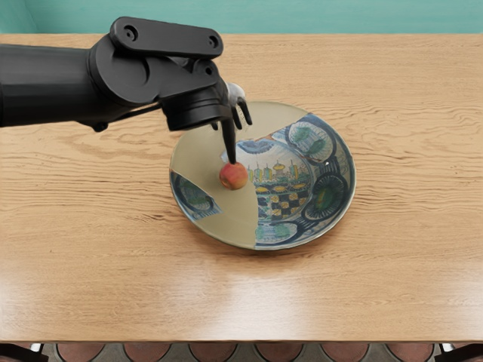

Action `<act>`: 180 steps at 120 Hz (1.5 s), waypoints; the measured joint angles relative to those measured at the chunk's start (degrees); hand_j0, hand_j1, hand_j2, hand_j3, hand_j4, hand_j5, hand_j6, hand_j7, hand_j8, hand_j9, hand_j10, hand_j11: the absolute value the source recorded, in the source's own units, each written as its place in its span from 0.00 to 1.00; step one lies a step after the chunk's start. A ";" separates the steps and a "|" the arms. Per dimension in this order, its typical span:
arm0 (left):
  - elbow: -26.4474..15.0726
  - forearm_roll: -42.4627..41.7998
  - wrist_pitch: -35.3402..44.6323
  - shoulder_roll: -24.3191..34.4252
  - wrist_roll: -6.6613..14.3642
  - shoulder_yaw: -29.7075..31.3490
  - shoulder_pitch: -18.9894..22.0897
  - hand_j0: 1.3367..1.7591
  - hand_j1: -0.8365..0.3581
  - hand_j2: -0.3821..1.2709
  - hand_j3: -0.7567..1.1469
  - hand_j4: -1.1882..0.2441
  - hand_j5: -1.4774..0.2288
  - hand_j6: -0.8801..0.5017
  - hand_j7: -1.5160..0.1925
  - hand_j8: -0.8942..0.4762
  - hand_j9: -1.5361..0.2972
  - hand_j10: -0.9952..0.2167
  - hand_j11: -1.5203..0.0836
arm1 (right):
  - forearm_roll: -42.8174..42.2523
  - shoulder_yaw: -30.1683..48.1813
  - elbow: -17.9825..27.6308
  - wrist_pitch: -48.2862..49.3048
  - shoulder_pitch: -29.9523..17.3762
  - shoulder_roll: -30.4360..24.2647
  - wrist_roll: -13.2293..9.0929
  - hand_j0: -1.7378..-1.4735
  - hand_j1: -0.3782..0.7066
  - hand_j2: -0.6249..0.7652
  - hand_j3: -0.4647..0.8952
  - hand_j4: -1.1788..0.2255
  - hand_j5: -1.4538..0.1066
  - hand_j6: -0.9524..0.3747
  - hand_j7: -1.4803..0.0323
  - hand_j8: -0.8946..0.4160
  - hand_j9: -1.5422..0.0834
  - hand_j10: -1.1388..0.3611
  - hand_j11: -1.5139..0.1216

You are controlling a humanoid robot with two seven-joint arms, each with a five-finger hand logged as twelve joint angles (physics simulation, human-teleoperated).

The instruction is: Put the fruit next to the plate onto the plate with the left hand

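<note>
Fruit first: small round red-orange fruit [234,176], peach or apple by the look, sits on the round shallow ceramic plate [349,170] w/ blue-green painted pattern, approx. at the plate's centre, not beside it. Plate is about mid-counter, a touch nearer the far edge than the near edge of the light wooden counter [90,249].

Black left robot hand [200,102] hangs directly above, its arm [45,83] coming in over the counter's left edge. One long dark finger [229,143] points straight down and its tip meets the top of the fruit. Other fingers are loose and splayed higher up, none wrapped round the fruit. So I read the robot hand as open, holding nothing, though that finger hides a bit of the fruit's top.

Step in hand, as I judge it: letting go and clearing off. To do it well:
- Lift straight up, no sideways drag. A round fruit on a dished plate will prob. roll if nudged.
- The plate's slope should settle it back to centre, but a flick could send it toward the rim.
- Fingers splayed until well clear of the fruit.
- Then retreat toward the counter's left edge, wrist high enough to miss the plate rim. Slow at the start.

Count: fruit x1, plate x1, robot hand x1 in view (L), arm x1. R hand not in view.
</note>
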 joint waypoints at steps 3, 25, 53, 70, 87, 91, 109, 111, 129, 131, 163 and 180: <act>0.10 0.01 0.03 0.00 0.00 -0.53 0.32 0.76 0.66 0.28 0.40 0.58 0.60 0.38 0.62 0.42 0.59 0.56 0.66 | 0.00 0.00 0.00 0.00 0.00 0.00 0.00 0.30 0.07 0.44 0.34 0.81 0.90 0.69 0.95 0.65 0.92 0.73 0.90; 0.71 0.61 -2.49 1.61 0.00 -9.46 4.98 0.76 0.71 0.27 0.40 0.62 0.64 0.42 0.66 0.45 0.63 0.59 0.71 | 0.00 0.00 0.02 0.00 0.00 0.00 0.00 0.30 0.07 0.44 0.34 0.81 0.90 0.69 0.95 0.65 0.92 0.73 0.90; 0.43 0.66 -13.58 17.02 0.00 -24.55 12.88 0.76 0.73 0.26 0.40 0.64 0.66 0.44 0.68 0.46 0.65 0.60 0.73 | 0.00 0.01 0.08 0.06 0.07 0.00 0.00 0.30 0.07 0.44 0.34 0.81 0.90 0.69 0.95 0.65 0.92 0.73 0.90; -2.41 -0.54 -21.41 29.45 0.00 -35.91 21.17 0.76 0.73 0.26 0.40 0.65 0.67 0.45 0.69 0.46 0.65 0.61 0.74 | 0.00 0.01 0.09 0.07 0.09 0.00 -0.02 0.30 0.07 0.44 0.34 0.81 0.90 0.69 0.95 0.65 0.92 0.73 0.90; -7.97 -5.78 -28.03 39.89 0.00 -44.08 28.53 0.76 0.73 0.26 0.40 0.65 0.67 0.45 0.69 0.47 0.66 0.61 0.74 | 0.00 0.01 0.14 0.07 0.09 0.00 -0.04 0.30 0.07 0.44 0.34 0.81 0.90 0.69 0.95 0.65 0.92 0.73 0.90; -9.19 -6.35 -29.48 42.14 0.00 -45.31 29.86 0.76 0.74 0.26 0.40 0.65 0.67 0.45 0.69 0.47 0.66 0.61 0.74 | 0.00 0.01 0.15 0.07 0.09 0.00 -0.05 0.30 0.07 0.44 0.34 0.81 0.90 0.69 0.95 0.65 0.92 0.73 0.90; -12.44 -7.53 -36.03 50.01 0.00 -48.67 38.31 0.76 0.74 0.26 0.40 0.65 0.67 0.45 0.69 0.47 0.66 0.61 0.74 | 0.06 0.01 0.17 0.07 0.09 0.00 -0.08 0.30 0.07 0.44 0.34 0.81 0.90 0.69 0.95 0.65 0.92 0.73 0.90; -12.56 -7.56 -36.37 50.20 0.00 -49.29 39.50 0.76 0.74 0.26 0.40 0.65 0.67 0.45 0.69 0.47 0.66 0.61 0.74 | 0.06 0.01 0.17 0.07 0.09 0.00 -0.08 0.30 0.07 0.44 0.34 0.81 0.90 0.69 0.95 0.65 0.92 0.73 0.90; -11.36 -7.79 -37.87 52.89 0.00 -52.61 42.63 0.76 0.74 0.26 0.40 0.65 0.67 0.46 0.70 0.47 0.66 0.61 0.74 | 0.08 0.01 0.18 0.07 0.09 0.00 -0.09 0.30 0.07 0.44 0.34 0.81 0.90 0.69 0.95 0.65 0.92 0.73 0.90; -10.92 -7.81 -37.94 52.90 0.00 -52.76 42.63 0.76 0.74 0.26 0.40 0.65 0.67 0.46 0.70 0.47 0.66 0.61 0.74 | 0.08 0.01 0.18 0.07 0.09 0.00 -0.09 0.30 0.07 0.44 0.34 0.81 0.90 0.69 0.95 0.65 0.92 0.73 0.90; -4.85 -8.36 -38.31 53.22 0.00 -53.67 46.24 0.76 0.74 0.26 0.40 0.66 0.68 0.46 0.70 0.47 0.66 0.62 0.75 | 0.09 0.01 0.25 0.07 0.09 0.00 -0.09 0.30 0.07 0.44 0.34 0.81 0.90 0.69 0.95 0.65 0.92 0.73 0.90; -2.74 -8.74 -38.34 53.26 0.00 -53.73 46.50 0.76 0.74 0.26 0.40 0.66 0.68 0.46 0.70 0.47 0.66 0.62 0.75 | 0.09 0.01 0.24 0.07 0.09 0.00 -0.09 0.30 0.07 0.44 0.34 0.81 0.90 0.69 0.95 0.65 0.92 0.73 0.90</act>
